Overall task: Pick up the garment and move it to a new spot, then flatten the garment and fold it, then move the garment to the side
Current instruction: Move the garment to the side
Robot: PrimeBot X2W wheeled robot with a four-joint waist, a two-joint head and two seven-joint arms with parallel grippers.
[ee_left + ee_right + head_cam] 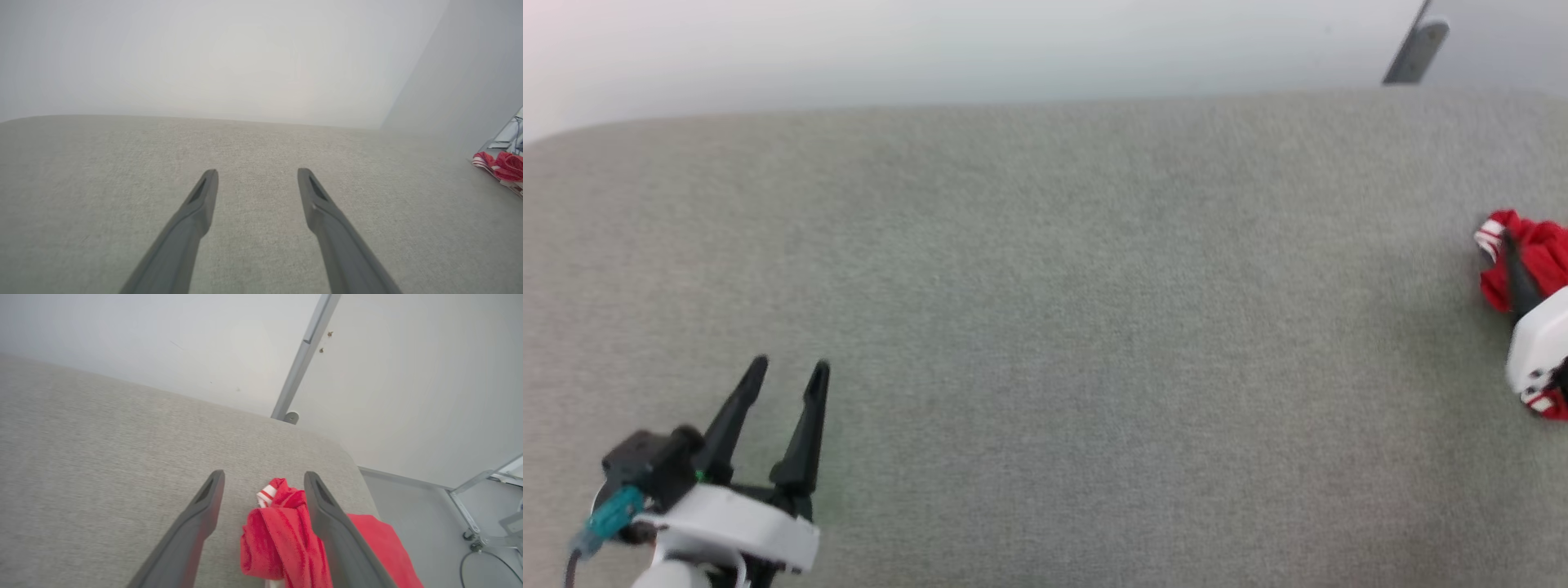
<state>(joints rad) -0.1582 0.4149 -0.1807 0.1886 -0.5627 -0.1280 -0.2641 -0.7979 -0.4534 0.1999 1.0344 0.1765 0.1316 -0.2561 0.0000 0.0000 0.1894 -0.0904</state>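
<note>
Garment [278,539] lies bunched near the desk's [1045,327] edge, at 3 o'clock in the head view. Right gripper [264,475] sits over it, fingers spread wide, cloth below them, not pinched. Left gripper [791,363] at 7 o'clock, fingers spread, holding nothing.

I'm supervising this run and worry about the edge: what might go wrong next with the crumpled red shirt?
The crumpled red jersey shirt sits at the right end of the grey fabric surface, part seemingly past the rim; it may slide to the floor. It is bunched below the open right gripper, clear of its fingers, so pulling away should not drag it.
</note>
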